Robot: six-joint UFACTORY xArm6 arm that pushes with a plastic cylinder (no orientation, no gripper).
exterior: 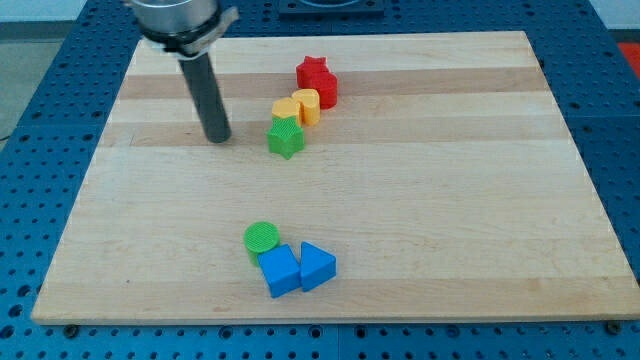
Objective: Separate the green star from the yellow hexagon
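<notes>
The green star (286,137) lies above the board's middle, touching the yellow hexagon (285,110) just above it. A second yellow block (306,104) sits against the hexagon's right side. My tip (217,138) rests on the board to the left of the green star, about a block's width and a half away, touching no block.
A red star (312,71) and a red block (325,89) sit above the yellow blocks, forming a diagonal chain. Near the view's bottom a green cylinder (262,237), a blue cube (280,270) and a blue triangle (317,266) cluster together on the wooden board (480,200).
</notes>
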